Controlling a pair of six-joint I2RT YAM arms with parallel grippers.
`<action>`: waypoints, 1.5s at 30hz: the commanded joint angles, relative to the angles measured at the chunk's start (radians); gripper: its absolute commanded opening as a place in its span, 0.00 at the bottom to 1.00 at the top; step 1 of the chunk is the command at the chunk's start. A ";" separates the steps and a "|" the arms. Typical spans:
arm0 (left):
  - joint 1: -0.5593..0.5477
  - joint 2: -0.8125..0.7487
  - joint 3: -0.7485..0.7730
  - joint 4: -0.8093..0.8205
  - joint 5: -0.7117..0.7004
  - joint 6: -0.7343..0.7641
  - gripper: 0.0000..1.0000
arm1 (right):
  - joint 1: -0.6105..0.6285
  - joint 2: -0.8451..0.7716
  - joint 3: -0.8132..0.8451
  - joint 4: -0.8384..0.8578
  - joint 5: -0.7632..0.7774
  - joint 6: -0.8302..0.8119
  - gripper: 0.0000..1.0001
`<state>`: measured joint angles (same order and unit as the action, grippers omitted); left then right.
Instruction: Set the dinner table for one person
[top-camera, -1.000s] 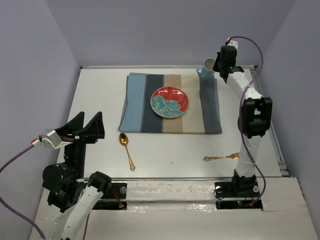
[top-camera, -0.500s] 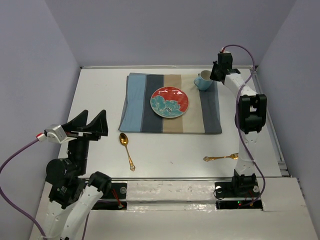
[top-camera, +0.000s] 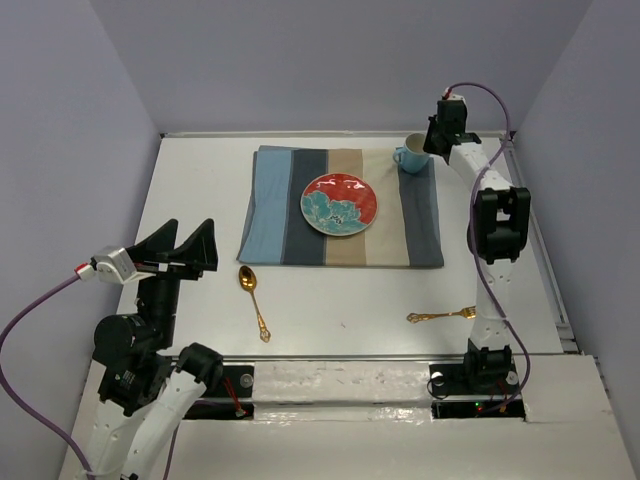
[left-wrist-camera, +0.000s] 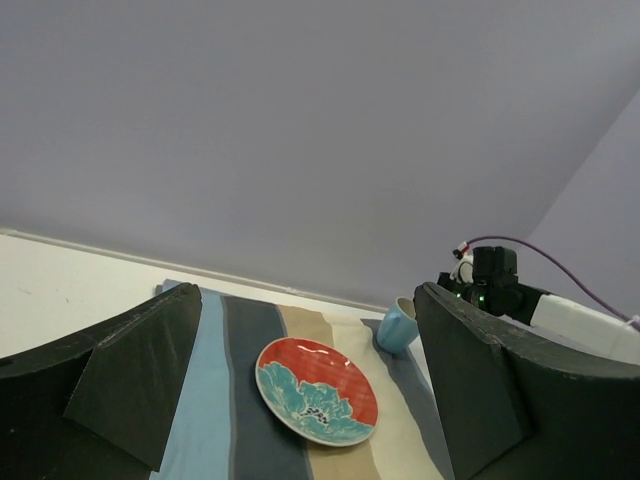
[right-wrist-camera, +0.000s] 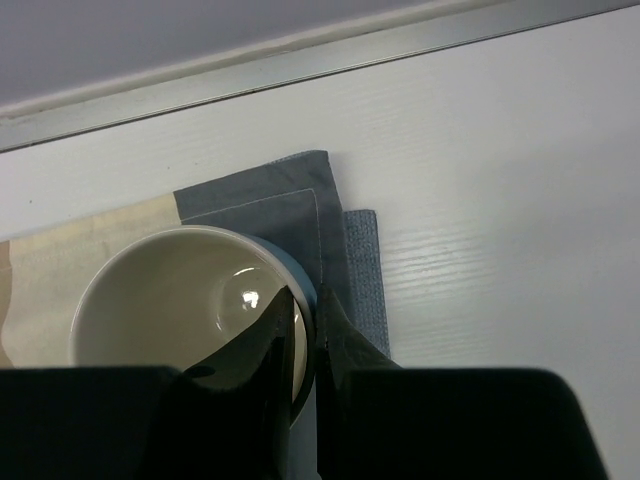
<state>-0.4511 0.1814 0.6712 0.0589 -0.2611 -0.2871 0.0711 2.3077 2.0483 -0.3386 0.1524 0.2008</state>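
Note:
The white dinner table (top-camera: 340, 300) carries a striped cloth mat (top-camera: 270, 200) with a red and teal plate (top-camera: 340, 204) at its middle. My right gripper (top-camera: 437, 135) is shut on the rim of a light blue cup (top-camera: 410, 157), upright at the mat's far right corner. In the right wrist view one finger is inside the cup (right-wrist-camera: 170, 300) and one outside, the gripper (right-wrist-camera: 305, 295) pinching the wall. Whether the cup rests on the mat I cannot tell. My left gripper (top-camera: 190, 235) hangs open over the table's near left, its view showing the plate (left-wrist-camera: 317, 390) and cup (left-wrist-camera: 396, 327).
A gold spoon (top-camera: 252, 297) lies on the bare table in front of the mat's left corner. A gold fork (top-camera: 440, 316) lies near the right arm's base. A raised rail (right-wrist-camera: 300, 65) runs along the table's far edge, close behind the cup.
The right gripper has brought the cup down from above the far edge to the mat's far right corner. The left gripper has shifted slightly and stays open.

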 joint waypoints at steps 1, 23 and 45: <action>0.005 0.016 -0.001 0.033 0.013 0.003 0.99 | -0.004 0.021 0.079 0.038 0.022 -0.026 0.00; 0.015 0.033 0.008 0.015 -0.012 0.002 0.99 | 0.402 -0.577 -0.607 0.298 -0.186 0.161 0.62; 0.049 0.020 0.008 0.016 -0.018 -0.001 0.99 | 1.156 -0.299 -0.633 0.251 0.079 0.207 0.59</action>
<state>-0.4080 0.2100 0.6712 0.0391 -0.2741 -0.2935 1.1938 1.9347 1.3048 -0.0605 0.1905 0.3927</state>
